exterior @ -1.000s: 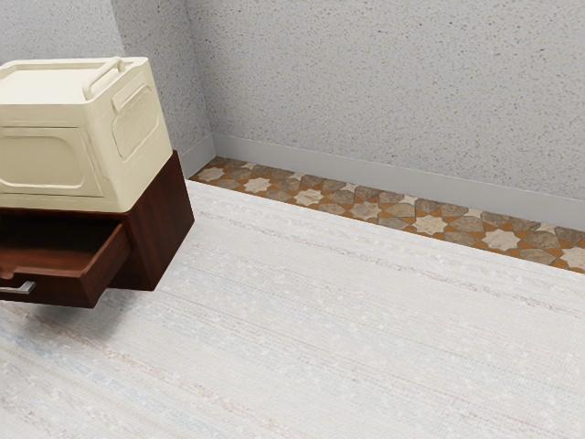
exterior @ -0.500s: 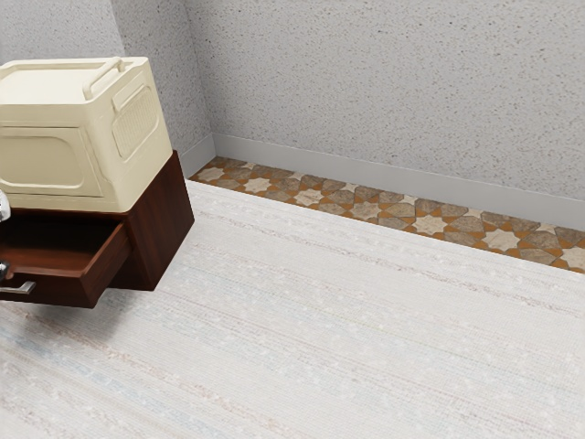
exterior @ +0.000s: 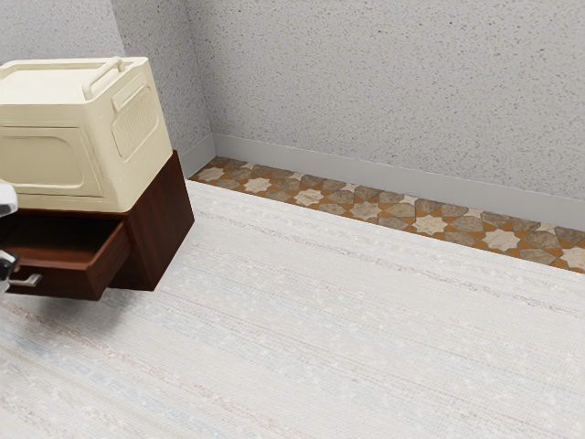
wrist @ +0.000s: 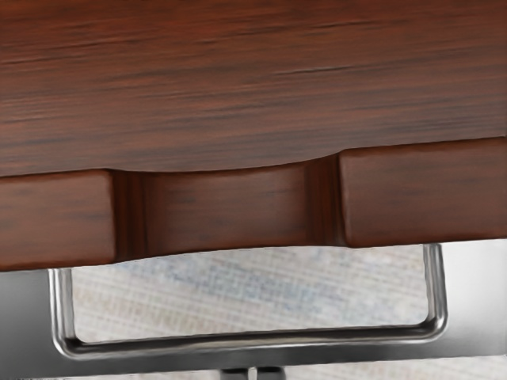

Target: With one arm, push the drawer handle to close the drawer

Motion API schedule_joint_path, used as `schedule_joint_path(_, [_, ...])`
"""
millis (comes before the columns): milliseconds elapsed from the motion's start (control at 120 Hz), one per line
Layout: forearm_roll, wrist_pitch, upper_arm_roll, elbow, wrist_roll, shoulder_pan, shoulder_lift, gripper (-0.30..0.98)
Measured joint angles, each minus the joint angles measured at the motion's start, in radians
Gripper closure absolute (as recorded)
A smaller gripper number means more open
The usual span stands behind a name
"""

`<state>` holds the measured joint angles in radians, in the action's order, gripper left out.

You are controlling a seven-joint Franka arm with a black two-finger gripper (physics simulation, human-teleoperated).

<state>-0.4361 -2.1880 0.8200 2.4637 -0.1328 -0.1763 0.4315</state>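
At the exterior view's left edge, the black end of my gripper [exterior: 6, 265] is beside the silver handle [exterior: 28, 281] of the dark brown drawer [exterior: 73, 281], which stands partly out of its cabinet [exterior: 163, 224]. In the wrist view the drawer's front [wrist: 230, 210] has a shallow notch in its top edge, and the looped metal handle [wrist: 253, 341] lies below it. Two dark fingertips of the gripper [wrist: 253, 373] show close together at the handle's outer side, with only a sliver between them. Whether they touch the handle is hard to tell.
A cream storage box [exterior: 55, 160] with a raised handle rests on top of the cabinet. Pale streaked flooring [exterior: 347, 338] spreads in front and to the exterior view's right, up to a patterned tile strip [exterior: 366, 206] and a speckled wall [exterior: 384, 82].
My gripper has come in from the exterior view's left edge to the handle. Over the last half second the drawer has slid slightly inward, its front and handle shifting toward the cabinet.
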Motion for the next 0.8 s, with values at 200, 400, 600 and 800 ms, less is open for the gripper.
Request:
schedule_joint_path(200, [-0.001, 0.000, 0.056, -0.025, 0.002, -0.060, -0.010, 0.79])
schedule_joint_path(400, [-0.001, 0.000, 0.150, -0.070, 0.004, -0.172, -0.039, 0.79])
schedule_joint_path(600, [0.000, 0.000, 0.223, -0.121, 0.005, -0.261, -0.069, 0.79])
schedule_joint_path(800, [0.000, 0.001, 0.354, -0.168, 0.007, -0.414, -0.074, 0.79])
